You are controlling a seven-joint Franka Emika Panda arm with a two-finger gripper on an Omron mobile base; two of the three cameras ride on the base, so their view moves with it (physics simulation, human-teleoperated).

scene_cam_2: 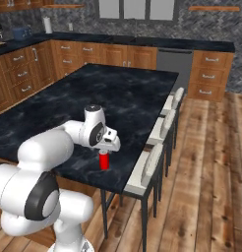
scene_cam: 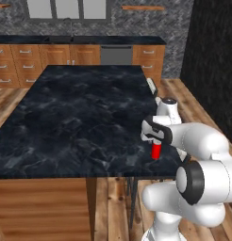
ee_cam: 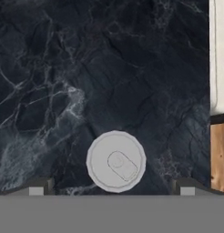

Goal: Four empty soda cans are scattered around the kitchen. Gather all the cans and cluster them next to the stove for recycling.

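Observation:
One red soda can (scene_cam: 156,150) with a silvery top stands upright on the black marbled island counter (scene_cam: 80,113), close to its near right edge. In the right base view the same can (scene_cam_2: 104,161) sits just below the hand. My gripper (scene_cam: 155,140) hovers straight above it, pointing down. In the hand view the can's round grey lid (ee_cam: 116,160) lies between my two fingertips (ee_cam: 38,186), with a wide gap on each side. The gripper (ee_cam: 111,189) is open and holds nothing. The stove is out of view.
White-seated stools (scene_cam_2: 148,167) line the island's right side, right by the can. Wood cabinets and a grey dishwasher (scene_cam: 116,55) run along the back wall. A tall black unit (scene_cam: 212,61) stands at the far right, with plank floor (scene_cam_2: 206,187) between.

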